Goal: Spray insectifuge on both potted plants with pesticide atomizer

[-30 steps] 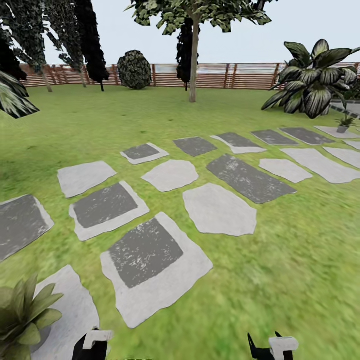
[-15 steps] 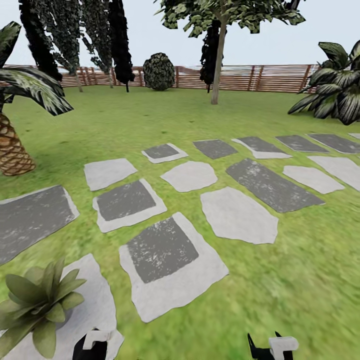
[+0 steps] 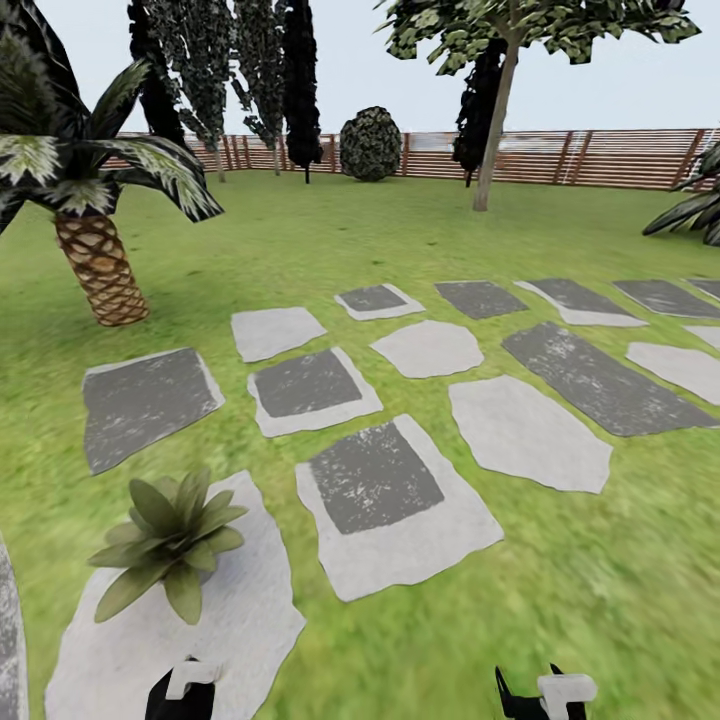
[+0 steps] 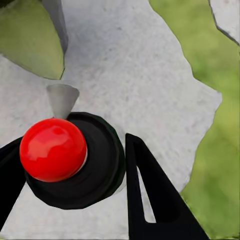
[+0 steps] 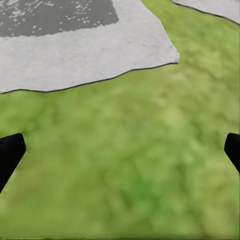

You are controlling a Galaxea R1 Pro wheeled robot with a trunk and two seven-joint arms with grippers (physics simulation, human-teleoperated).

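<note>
One potted plant (image 3: pixel 168 543) slid rightward into fuller view on its pale stone (image 3: pixel 230 620) as you swung left; right gripper (image 5: pixel 120 150) was spread empty, left gripper (image 4: pixel 75 170) clamped a red-knobbed black atomizer (image 4: pixel 70 157).

- Low rosette of broad pointed olive-green leaves (image 3: pixel 168 542): lower left of the head view, on a pale irregular stone slab (image 3: pixel 230 620).
- Grey stepping stones (image 3: pixel 395 505): spread across the green lawn (image 3: pixel 600 600), right of and beyond the rosette.
- Scaly-trunked palm (image 3: pixel 100 265): far left, behind the stones.
- Brown slatted fence (image 3: pixel 590 157): along the back, behind a slim-trunked tree (image 3: pixel 495 120) and a round dark shrub (image 3: pixel 370 145).
</note>
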